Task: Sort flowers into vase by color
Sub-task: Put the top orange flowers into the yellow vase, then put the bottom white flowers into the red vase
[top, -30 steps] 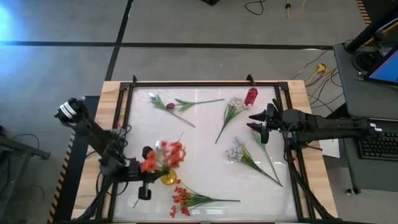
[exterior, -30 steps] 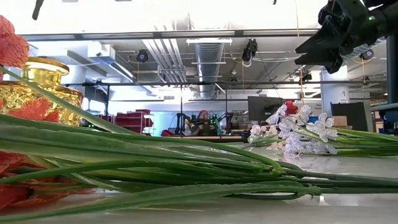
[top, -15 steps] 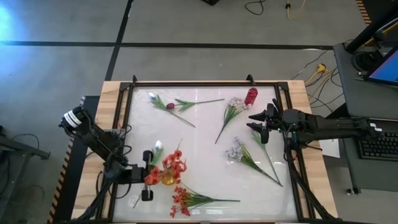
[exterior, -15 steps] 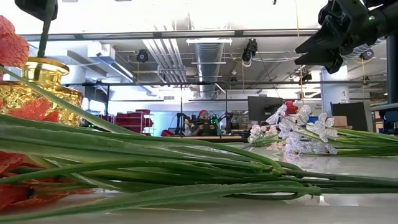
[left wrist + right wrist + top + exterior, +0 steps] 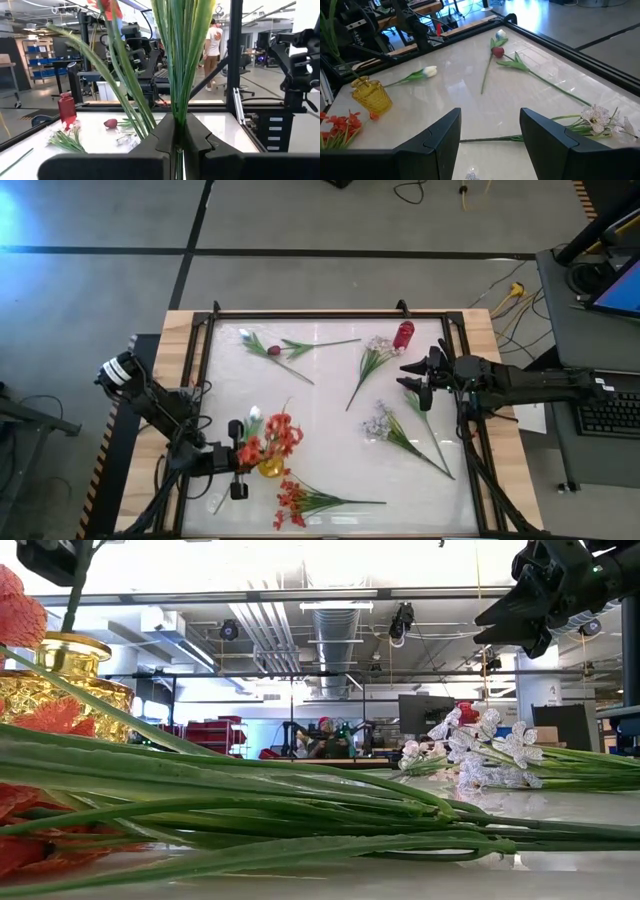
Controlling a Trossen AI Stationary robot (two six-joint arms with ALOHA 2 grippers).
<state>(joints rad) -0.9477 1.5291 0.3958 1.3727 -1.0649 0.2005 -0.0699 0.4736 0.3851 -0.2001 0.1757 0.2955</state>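
A red-orange spray (image 5: 272, 437) stands upright over the yellow vase (image 5: 270, 467) at the table's near-left, stems pinched tight in the left gripper (image 5: 178, 135) so they can drop into the vase's mouth; the left arm reaches low across the table's left edge, wrist level; the right gripper (image 5: 414, 379), jaws parted and holding nothing, hangs above the right side beside the red vase (image 5: 403, 335); another red-orange spray (image 5: 300, 501), pale sprays (image 5: 380, 423) and a maroon tulip (image 5: 274, 350) still lie on the table (image 5: 330, 395), unsorted
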